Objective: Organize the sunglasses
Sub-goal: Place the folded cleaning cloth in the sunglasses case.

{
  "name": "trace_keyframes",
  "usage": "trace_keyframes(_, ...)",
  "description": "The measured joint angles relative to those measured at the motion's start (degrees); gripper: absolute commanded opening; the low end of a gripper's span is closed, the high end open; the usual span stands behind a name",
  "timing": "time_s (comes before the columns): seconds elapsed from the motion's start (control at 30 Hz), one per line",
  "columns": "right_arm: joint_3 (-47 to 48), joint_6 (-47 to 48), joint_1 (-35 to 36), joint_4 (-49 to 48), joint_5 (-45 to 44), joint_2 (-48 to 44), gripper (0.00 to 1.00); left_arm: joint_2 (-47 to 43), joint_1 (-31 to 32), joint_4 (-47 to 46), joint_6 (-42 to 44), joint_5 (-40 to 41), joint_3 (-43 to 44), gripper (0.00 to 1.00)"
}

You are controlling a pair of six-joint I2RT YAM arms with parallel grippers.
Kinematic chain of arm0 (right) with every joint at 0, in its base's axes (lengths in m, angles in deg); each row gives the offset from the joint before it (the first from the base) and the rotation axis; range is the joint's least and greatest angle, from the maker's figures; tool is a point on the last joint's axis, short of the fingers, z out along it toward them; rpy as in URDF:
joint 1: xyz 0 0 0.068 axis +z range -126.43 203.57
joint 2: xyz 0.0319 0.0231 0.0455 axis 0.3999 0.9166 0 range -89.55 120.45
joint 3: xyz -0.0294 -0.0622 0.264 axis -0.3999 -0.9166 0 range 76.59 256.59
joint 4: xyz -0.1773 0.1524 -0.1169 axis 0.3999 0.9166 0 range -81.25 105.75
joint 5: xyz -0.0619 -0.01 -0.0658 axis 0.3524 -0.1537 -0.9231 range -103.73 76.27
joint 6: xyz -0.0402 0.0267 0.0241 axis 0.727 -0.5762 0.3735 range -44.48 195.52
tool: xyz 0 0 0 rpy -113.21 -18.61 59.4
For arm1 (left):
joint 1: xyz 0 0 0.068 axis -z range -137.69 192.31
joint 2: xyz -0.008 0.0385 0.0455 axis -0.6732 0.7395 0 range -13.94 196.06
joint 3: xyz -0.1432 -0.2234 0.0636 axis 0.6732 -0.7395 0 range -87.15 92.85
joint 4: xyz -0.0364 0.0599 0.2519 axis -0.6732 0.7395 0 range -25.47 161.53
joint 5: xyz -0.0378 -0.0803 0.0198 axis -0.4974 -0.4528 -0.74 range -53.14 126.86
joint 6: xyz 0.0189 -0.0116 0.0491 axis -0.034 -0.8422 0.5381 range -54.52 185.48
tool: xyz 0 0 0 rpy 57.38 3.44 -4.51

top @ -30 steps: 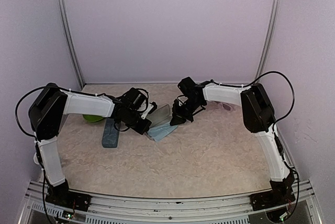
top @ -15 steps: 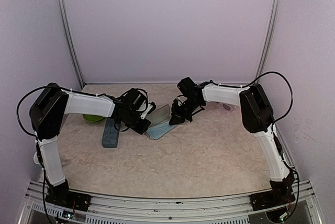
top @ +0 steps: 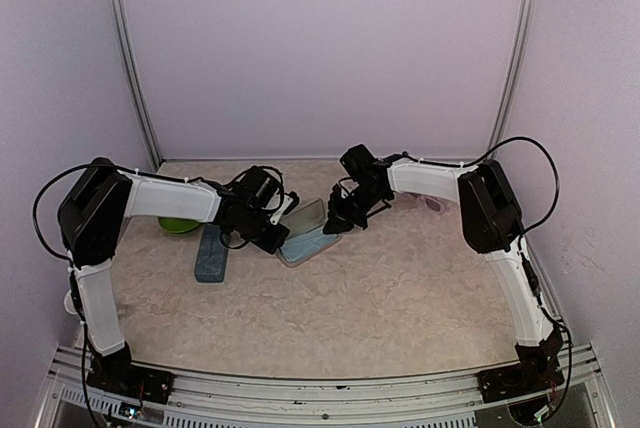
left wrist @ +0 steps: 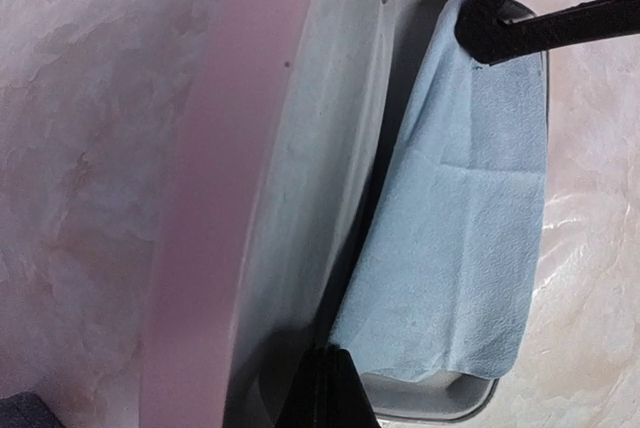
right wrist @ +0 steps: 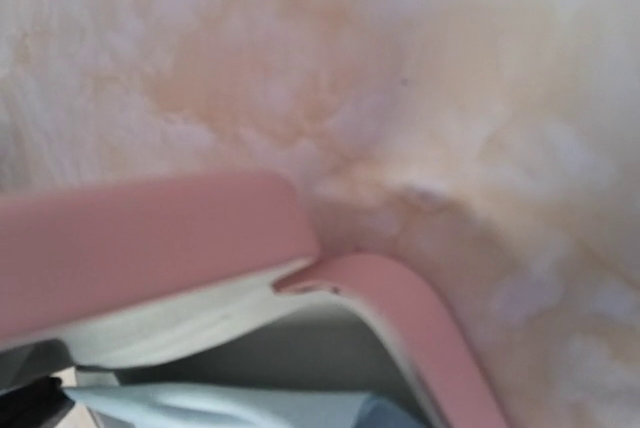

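One pair of sunglasses (top: pixel 436 205), pale with purplish lenses, lies at the back right, partly behind my right forearm. An open pink case (top: pixel 306 216) lies mid-table with a light-blue cloth (top: pixel 313 244) in its tray. The left wrist view shows the pink lid (left wrist: pixel 215 198), the cloth (left wrist: pixel 470 218) and the grey tray rim (left wrist: pixel 440 403). My left gripper (left wrist: pixel 325 386) is shut, its tip against the lid's inner edge by the tray. My right gripper (left wrist: pixel 472 43) is shut on the cloth's far corner. The right wrist view shows the case hinge (right wrist: pixel 330 273), some of the cloth and the table top, not its own fingers.
A blue-grey oblong case (top: pixel 212 256) lies left of the pink case, under my left arm. A green object (top: pixel 178 226) sits behind it at the left. Purple walls close the back and both sides.
The right gripper has drawn the cloth back and left, so it now lies inside the tray instead of spilling over its front. The left gripper has barely moved.
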Motion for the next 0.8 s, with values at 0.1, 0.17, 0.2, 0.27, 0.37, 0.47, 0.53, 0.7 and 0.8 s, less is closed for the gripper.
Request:
trace_keyframes(0.1,0.0,0.0,-0.02,-0.2,-0.13,0.0,0.0,0.0,0.0,-0.02,0.0,0.39,0.44,0.01)
trace_keyframes(0.17,0.0,0.0,-0.04,-0.37,-0.13,0.0,0.02,0.0,0.0,-0.04,0.02,0.79,0.5,0.04)
trace_keyframes(0.2,0.0,0.0,-0.07,-0.42,-0.13,0.0,0.06,0.0,0.0,-0.04,0.02,0.96,0.5,0.06)
trace_keyframes(0.27,0.0,-0.26,-0.07,-0.55,-0.07,0.0,0.14,0.0,0.0,-0.04,0.02,1.14,0.5,0.09)
trace_keyframes(0.37,0.0,-0.37,-0.11,-1.14,-0.11,0.0,0.19,0.0,-0.02,0.0,-0.02,1.49,0.5,0.16)
trace_keyframes(0.47,0.0,-0.46,-0.17,-1.4,-0.07,0.0,0.23,0.0,-0.02,0.0,-0.09,1.53,0.5,0.22)
trace_keyframes(0.53,0.0,-0.46,-0.2,-1.55,0.09,0.0,0.25,0.0,-0.02,0.0,-0.09,1.55,0.5,0.23)
trace_keyframes(0.7,-0.04,-0.76,-0.2,-1.7,0.44,0.0,0.29,-0.11,0.0,0.02,-0.17,1.51,0.5,0.25)
trace_keyframes(0.8,-0.5,-0.92,-0.2,-2.01,0.57,-0.07,0.32,-0.48,0.0,0.11,-0.24,1.49,0.5,0.27)
